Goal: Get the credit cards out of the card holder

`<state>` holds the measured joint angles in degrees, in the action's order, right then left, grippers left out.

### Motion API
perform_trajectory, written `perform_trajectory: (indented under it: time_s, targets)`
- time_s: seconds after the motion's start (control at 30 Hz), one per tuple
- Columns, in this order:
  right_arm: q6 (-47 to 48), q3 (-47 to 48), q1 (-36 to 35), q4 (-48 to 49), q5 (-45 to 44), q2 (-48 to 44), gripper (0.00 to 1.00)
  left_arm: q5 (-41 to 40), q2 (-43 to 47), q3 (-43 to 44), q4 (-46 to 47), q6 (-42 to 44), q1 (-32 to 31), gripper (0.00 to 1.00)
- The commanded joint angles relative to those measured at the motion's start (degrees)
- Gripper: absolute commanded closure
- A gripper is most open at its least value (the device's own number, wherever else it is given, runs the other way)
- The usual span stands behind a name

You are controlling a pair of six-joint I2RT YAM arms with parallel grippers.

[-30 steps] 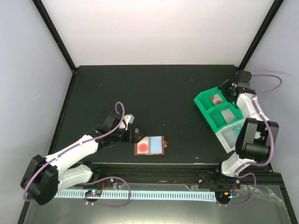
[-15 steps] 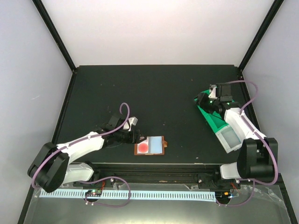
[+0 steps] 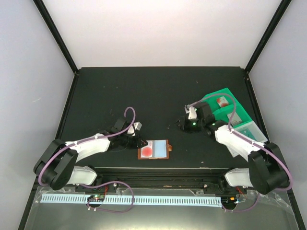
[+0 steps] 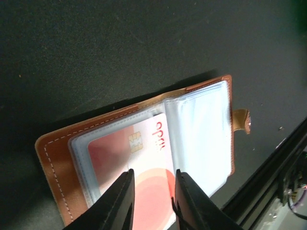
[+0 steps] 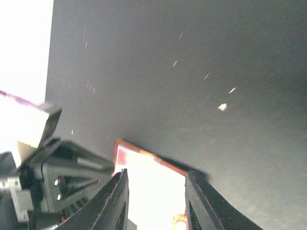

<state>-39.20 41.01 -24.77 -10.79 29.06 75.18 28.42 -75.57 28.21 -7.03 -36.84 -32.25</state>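
Note:
The brown card holder [image 3: 154,149] lies open near the table's front edge, its pale pockets [image 4: 201,129] facing up. A white credit card with a red mark [image 4: 144,163] sits in the left pocket, sticking partly out. My left gripper [image 3: 138,142] is at the holder's left end. In the left wrist view its fingers [image 4: 152,191] stand a narrow gap apart over that card, the right fingertip at the card's edge and the left one above its face. My right gripper [image 3: 184,123] hovers open and empty right of and behind the holder [image 5: 144,154].
A green compartmented tray [image 3: 238,109] stands at the right with a red-marked card [image 3: 221,101] in its far compartment. The holder's snap tab [image 4: 242,120] points right, along the black front rail [image 3: 168,172]. My right arm lies across the tray's near part.
My left gripper has stayed at the holder's left end. The right arm has swung from the tray left toward the table's middle.

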Motion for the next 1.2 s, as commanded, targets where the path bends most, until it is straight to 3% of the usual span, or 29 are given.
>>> perform_trajectory:
  time_s: [0.0, 0.3, 0.5, 0.87, 1.0, 1.17]
  targets:
    - [-3.2, -3.5, -6.5, 9.6, 1.5, 0.9, 0.66, -1.0, -0.9, -0.5, 0.1, 0.1, 0.3, 0.78]
    - [-6.3, -4.4, -19.2, 17.3, 0.0, 7.4, 0.69, -1.9, -2.2, -1.9, 0.4, -0.4, 0.4, 0.92]
    - [-7.3, -4.9, -22.9, 21.3, -1.4, 13.0, 0.72, -1.7, -3.3, -2.6, 1.4, -0.3, 0.5, 0.98]
    - [-7.0, -6.4, -23.0, 26.2, 0.8, 19.5, 0.76, 0.3, -2.4, -5.4, 3.6, -1.6, 0.5, 0.98]
    - [-6.3, -6.1, -22.9, 27.0, 0.3, 22.0, 0.79, 0.7, 0.0, -4.9, 2.8, -2.3, 0.5, 0.84]
    - [-5.2, -5.1, -22.9, 27.2, -0.8, 24.7, 0.81, 0.4, 0.9, -5.0, 1.7, -2.4, 0.4, 0.82]
